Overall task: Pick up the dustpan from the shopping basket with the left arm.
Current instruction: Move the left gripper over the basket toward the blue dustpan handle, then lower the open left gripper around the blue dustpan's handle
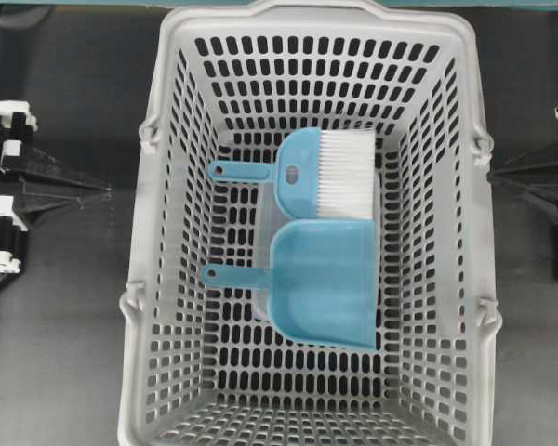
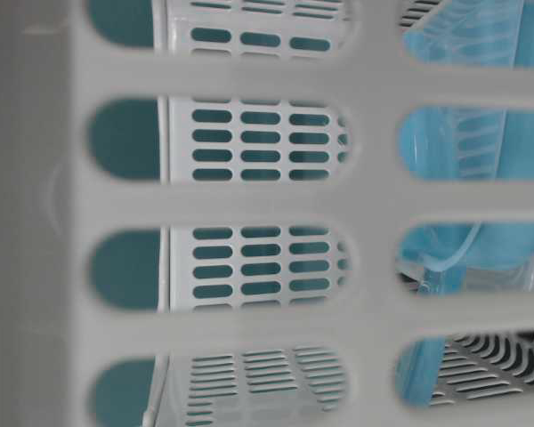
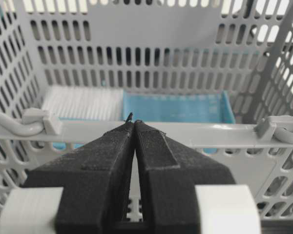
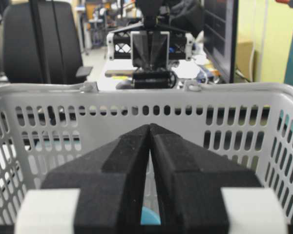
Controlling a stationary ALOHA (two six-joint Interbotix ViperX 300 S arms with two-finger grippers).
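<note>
From table level, the light grey slotted plastic shopping basket (image 2: 249, 205) wall blurs, hiding most of the light blue plastic dustpan (image 2: 481, 240) at 3 o'clock.

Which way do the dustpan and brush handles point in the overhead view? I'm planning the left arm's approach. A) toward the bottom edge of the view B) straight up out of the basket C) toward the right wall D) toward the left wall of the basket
D: in the overhead view the thin handles of the dustpan and the brush both run leftward, toward the left wall of the shopping basket.
</note>
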